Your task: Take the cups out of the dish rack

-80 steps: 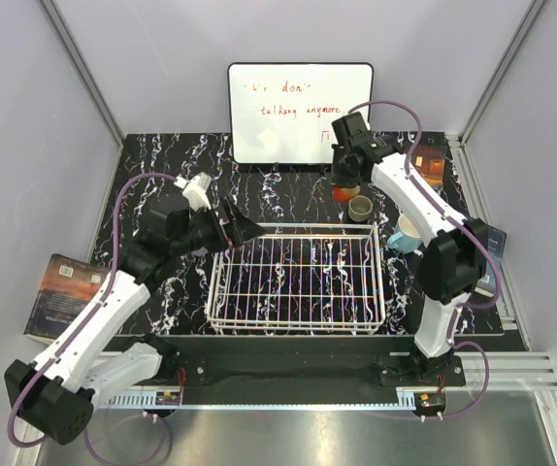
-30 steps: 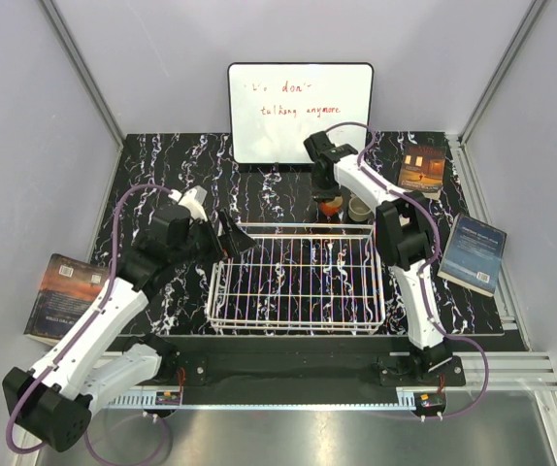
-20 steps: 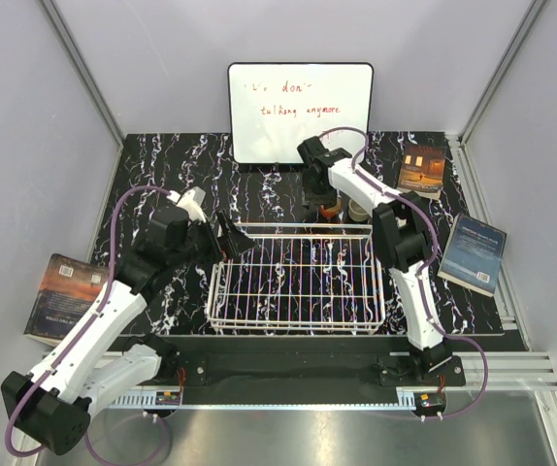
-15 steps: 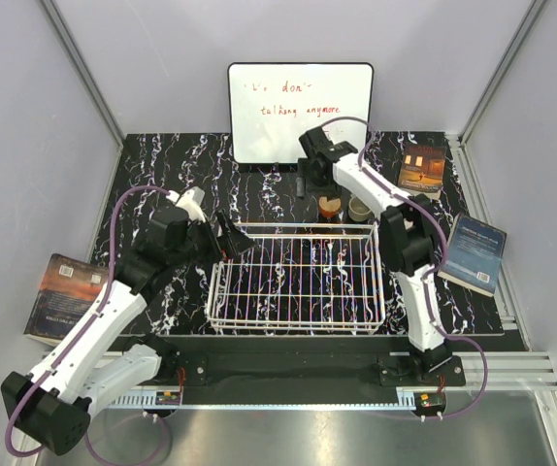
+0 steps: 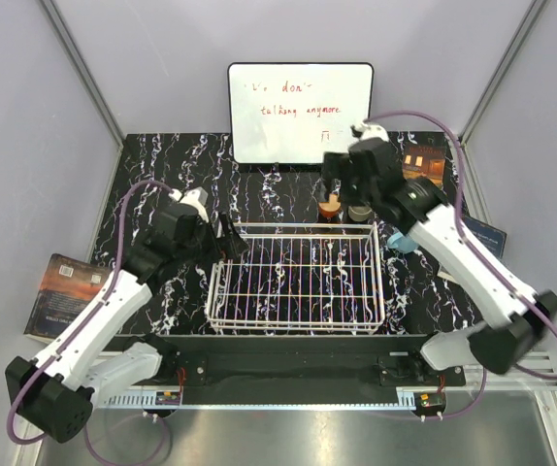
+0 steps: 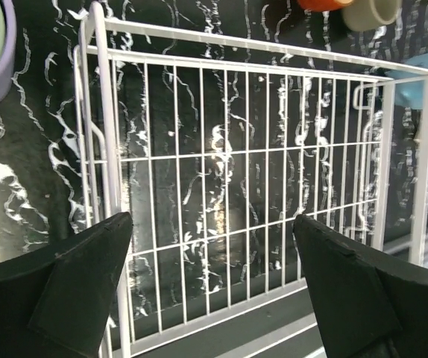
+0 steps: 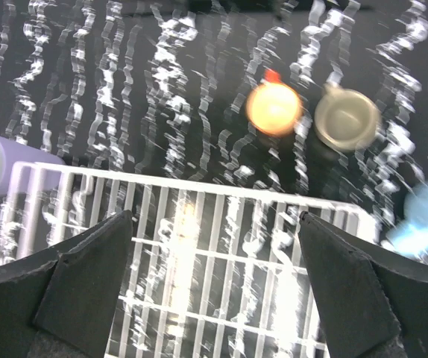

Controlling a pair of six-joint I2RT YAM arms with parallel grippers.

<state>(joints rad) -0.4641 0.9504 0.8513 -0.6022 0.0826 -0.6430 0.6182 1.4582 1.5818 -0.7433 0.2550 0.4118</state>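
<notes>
Right gripper (image 7: 214, 216) jaws apart, empty; small red-orange cup (image 7: 274, 107) stands at its 12 o'clock, just past dish rack (image 5: 296, 227). A second ago jaws were shut near it; now open, backed off.

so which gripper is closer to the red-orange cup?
Right. The right gripper hovers right by the red-orange cup; the left gripper is at the dish rack's left end, well away.
</notes>
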